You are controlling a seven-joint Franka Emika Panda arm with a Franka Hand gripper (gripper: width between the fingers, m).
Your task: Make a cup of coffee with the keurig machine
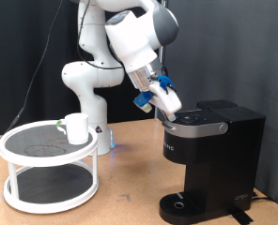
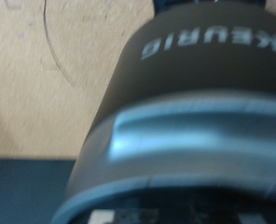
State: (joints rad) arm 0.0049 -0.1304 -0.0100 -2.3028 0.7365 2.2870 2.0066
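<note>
Black curtain is hung behind everything, with a light wooden worktop [image 1: 130, 183] laid out in front of it. Over at the worktop's right end, the keurig [image 1: 209, 159] is parked, lid down, round drip tray at its base near the front edge. The gripper [image 1: 169, 114] is pressed right up against the front-left edge of the lid, angled down from the white arm [image 1: 130, 42]. Whether the fingers are spread or closed can't be made out from the exterior view, or from the wrist view either.

At the left end, a white two-tier round rack [image 1: 50, 164] is set, and the cup [image 1: 77, 127] is standing upright on its top shelf, toward the shelf's right side, well apart from the machine. Nothing is sitting on the drip tray.

Only the wrist view gets the close-up: the machine's dark front with the KEURIG lettering [image 2: 211, 41] is shown blurry, a shiny silver band [image 2: 199, 131] is caught across the body, and bare worktop is seen beside it. The cup and rack are not picked up there at all.
</note>
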